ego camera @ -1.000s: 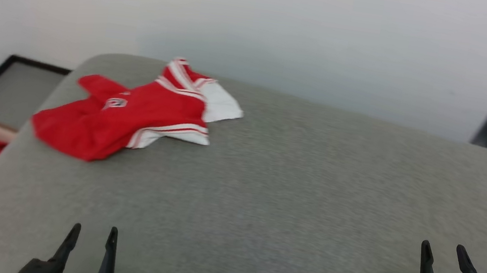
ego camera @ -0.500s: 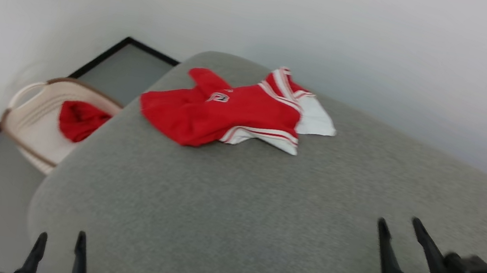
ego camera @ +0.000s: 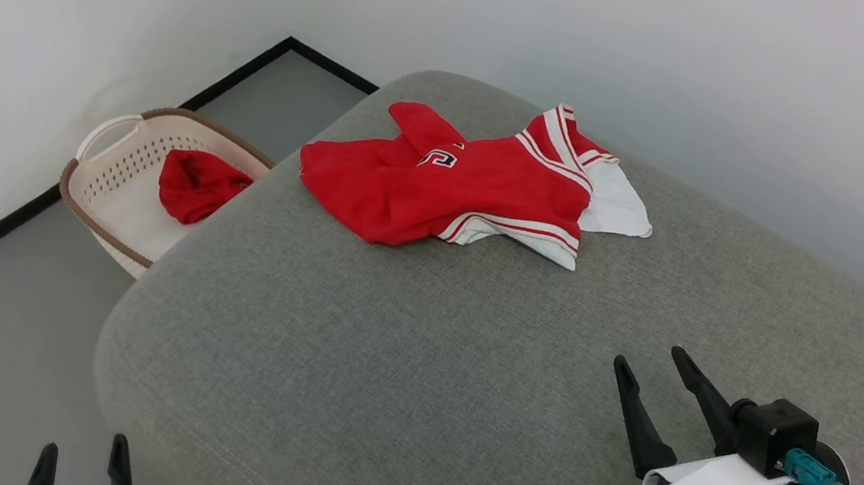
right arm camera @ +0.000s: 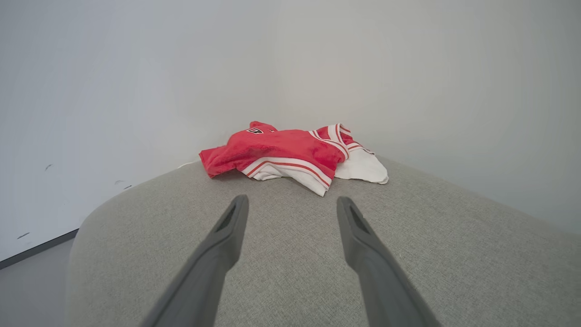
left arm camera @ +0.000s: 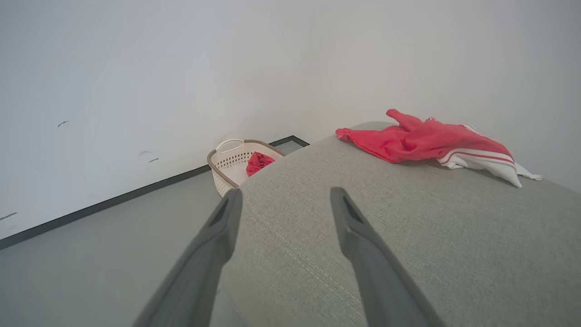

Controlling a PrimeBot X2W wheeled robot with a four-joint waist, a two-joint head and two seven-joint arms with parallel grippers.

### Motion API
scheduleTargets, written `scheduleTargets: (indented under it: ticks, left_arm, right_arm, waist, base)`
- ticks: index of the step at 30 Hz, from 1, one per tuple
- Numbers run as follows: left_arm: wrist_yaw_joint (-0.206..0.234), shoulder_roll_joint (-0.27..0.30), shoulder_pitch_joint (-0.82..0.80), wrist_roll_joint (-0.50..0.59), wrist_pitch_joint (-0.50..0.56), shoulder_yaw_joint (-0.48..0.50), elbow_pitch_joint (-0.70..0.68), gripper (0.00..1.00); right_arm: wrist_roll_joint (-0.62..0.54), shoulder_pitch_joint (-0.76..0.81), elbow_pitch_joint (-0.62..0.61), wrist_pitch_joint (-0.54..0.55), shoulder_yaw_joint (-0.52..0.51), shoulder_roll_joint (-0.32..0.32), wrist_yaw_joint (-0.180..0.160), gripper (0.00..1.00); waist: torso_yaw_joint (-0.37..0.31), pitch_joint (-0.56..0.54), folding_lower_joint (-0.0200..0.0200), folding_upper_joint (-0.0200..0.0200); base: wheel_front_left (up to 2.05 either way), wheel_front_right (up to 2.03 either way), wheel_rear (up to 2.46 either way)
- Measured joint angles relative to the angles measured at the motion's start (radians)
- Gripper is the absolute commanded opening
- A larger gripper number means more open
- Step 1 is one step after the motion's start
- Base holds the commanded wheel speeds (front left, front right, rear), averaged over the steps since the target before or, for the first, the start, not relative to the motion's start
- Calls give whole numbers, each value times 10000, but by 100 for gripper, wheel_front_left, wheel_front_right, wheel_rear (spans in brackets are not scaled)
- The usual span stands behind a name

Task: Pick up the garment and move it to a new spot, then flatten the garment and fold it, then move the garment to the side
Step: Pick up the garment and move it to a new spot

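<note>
The garment, a red jersey with white sleeve panels and striped trim, lies crumpled at the far corner of the grey cushioned surface. Its black lettering faces up. It also lies far ahead in the left wrist view and the right wrist view. My right gripper hovers open over the near right of the surface, well short of the garment. At the bottom left my left gripper is open, off the surface's near-left corner. Nothing is between either pair of fingers.
A perforated cream laundry basket stands on the grey floor left of the surface, against the white wall, with a plain red cloth inside. The surface's rounded near-left corner drops to the floor. White walls close in behind.
The whole head view has shifted right and up as the camera turned left, bringing the basket and floor into view. The garment lies as before. Both grippers stay open.
</note>
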Motion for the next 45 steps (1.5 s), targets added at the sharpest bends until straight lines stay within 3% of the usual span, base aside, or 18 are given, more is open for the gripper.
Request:
scheduleTargets:
  ticks: [4, 6, 12, 17, 23, 27, 31, 36, 38, 45]
  left_arm:
    - [-90, 2, -42, 8, 0, -140, -117, 100]
    - [-345, 4, -241, 121, 0, -209, -58, 100]
    - [-1072, 727, -1762, 587, 2, -763, 527, 100]
    - [-1480, 1707, -4441, 602, 270, -1409, 1183, 100]
    - [-1616, 3147, -7962, 44, 583, -1732, 2642, 100]
    - [-1618, 4311, -10437, -1216, 988, -2615, 4665, 100]
    - [-1616, 5016, -11895, -1814, 1231, -3576, 6195, 100]
    - [-1639, 5079, -12850, -2527, 1616, -4907, 7317, 100]
    - [-1641, 5156, -13304, -3434, 2431, -5902, 7906, 100]
    - [-1641, 5641, -13559, -5797, 5260, -7724, 8523, 100]
  right_arm:
    - [176, 3, 102, -111, 40, -31, 0, 100]
    - [242, 80, 125, -161, -67, -50, 0, 100]
    - [23, 602, -42, -234, -644, -84, 0, 100]
    - [-443, 995, -756, -240, -1011, -90, 0, 100]
    - [-821, -12, -1595, 71, -554, -228, 0, 100]
    - [-842, -1034, -1737, 13, -54, -159, 0, 100]
    - [-838, -1570, -1609, -109, 328, -58, 0, 100]
    - [-828, -1718, -1427, -198, 487, -33, 0, 100]
    - [-826, -1809, -1373, -213, 581, -25, 0, 100]
    - [-899, -2058, -1578, -249, 872, -17, 0, 100]
  waist:
    - [-36, -37, 0, 0]
    - [-72, -58, 0, 0]
    - [-250, -87, 0, 0]
    - [-541, -12, 0, 0]
    - [-1006, 511, 0, 0]
    - [-1626, 1202, 0, 0]
    - [-2342, 1839, 0, 0]
    - [-3079, 2498, 0, 0]
    - [-3520, 2947, 0, 0]
    - [-4349, 3709, 1, 0]
  base:
    - [0, 0, 0]
    - [0, 0, 0]
    - [0, 0, 0]
    - [0, 0, 0]
    - [0, 0, 0]
    - [0, 0, 0]
    - [0, 0, 0]
    - [0, 0, 0]
    - [0, 0, 0]
    - [0, 0, 0]
